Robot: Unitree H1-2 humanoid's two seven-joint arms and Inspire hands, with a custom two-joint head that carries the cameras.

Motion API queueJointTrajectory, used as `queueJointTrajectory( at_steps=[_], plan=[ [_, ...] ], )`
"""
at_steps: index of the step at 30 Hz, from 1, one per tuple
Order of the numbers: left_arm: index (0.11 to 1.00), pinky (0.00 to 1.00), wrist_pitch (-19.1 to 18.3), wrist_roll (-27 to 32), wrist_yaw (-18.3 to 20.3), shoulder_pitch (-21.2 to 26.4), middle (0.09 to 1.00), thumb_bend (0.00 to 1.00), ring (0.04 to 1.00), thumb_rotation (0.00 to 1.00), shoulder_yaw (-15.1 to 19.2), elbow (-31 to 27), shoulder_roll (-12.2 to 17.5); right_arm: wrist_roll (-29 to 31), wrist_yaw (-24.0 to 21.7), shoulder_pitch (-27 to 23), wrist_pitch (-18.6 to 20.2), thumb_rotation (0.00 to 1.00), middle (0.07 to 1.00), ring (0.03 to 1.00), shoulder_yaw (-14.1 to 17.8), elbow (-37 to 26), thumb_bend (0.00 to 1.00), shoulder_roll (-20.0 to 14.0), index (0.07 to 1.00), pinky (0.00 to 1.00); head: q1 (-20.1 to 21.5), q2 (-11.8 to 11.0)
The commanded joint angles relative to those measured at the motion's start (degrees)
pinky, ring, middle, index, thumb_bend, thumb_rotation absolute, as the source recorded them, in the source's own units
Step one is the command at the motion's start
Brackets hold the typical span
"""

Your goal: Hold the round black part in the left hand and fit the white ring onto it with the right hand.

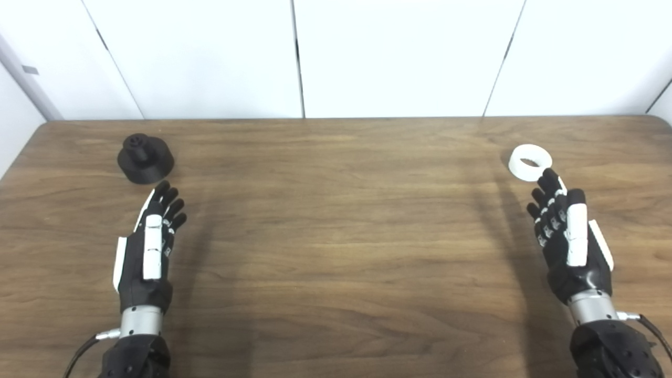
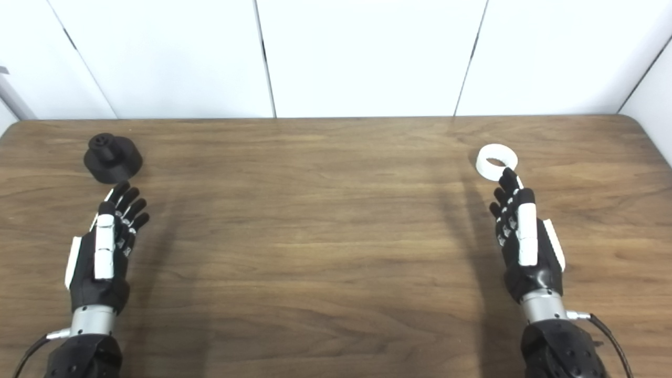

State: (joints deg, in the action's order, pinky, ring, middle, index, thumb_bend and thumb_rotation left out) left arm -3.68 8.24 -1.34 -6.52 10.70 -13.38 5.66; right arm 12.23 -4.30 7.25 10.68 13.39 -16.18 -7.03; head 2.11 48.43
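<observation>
The round black part [image 1: 145,158] stands on the table at the far left, a wide base with a short peg on top. My left hand [image 1: 150,241] lies just in front of it, fingers stretched out and open, its tips close to the part's base without holding it. At the far right the white ring [image 1: 530,162] lies flat on the wood. My right hand [image 1: 569,236] is also open, its fingertips [image 2: 508,178] reaching the ring's near edge; I cannot tell whether they touch.
The wooden table [image 1: 336,220] spans the view, with its back edge against a white panelled wall [image 1: 336,52]. Cables trail from both wrists at the bottom corners.
</observation>
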Motion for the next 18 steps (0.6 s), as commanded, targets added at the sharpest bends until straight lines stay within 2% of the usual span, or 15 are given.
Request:
queueJointTrajectory(
  at_steps=[1, 14, 18],
  plan=[
    [0.925, 0.91, 0.7, -0.6, 0.0, 1.2, 0.926, 0.62, 0.914, 0.89, -0.1, -2.6, 0.4, 0.4, -0.2, -0.4, -1.5, 1.0, 1.0, 1.0, 0.3, -2.2, 0.61, -1.5, 0.981, 1.0, 0.0, -0.1],
    [0.928, 0.92, 0.4, -1.1, 0.0, 1.3, 0.934, 0.64, 0.929, 0.89, -0.3, -2.7, 0.3, 0.4, -0.1, -0.3, -1.5, 1.0, 1.0, 1.0, 0.4, -2.3, 0.62, -1.7, 0.977, 1.0, -0.7, -0.4],
    [0.923, 0.92, 0.5, -1.5, -0.3, 1.1, 0.931, 0.64, 0.924, 0.89, -0.5, -2.7, -0.3, 0.6, -0.3, -0.3, -1.8, 1.0, 1.0, 1.0, 0.8, -1.7, 0.63, -2.1, 0.974, 1.0, -3.5, -1.0]
  ],
)
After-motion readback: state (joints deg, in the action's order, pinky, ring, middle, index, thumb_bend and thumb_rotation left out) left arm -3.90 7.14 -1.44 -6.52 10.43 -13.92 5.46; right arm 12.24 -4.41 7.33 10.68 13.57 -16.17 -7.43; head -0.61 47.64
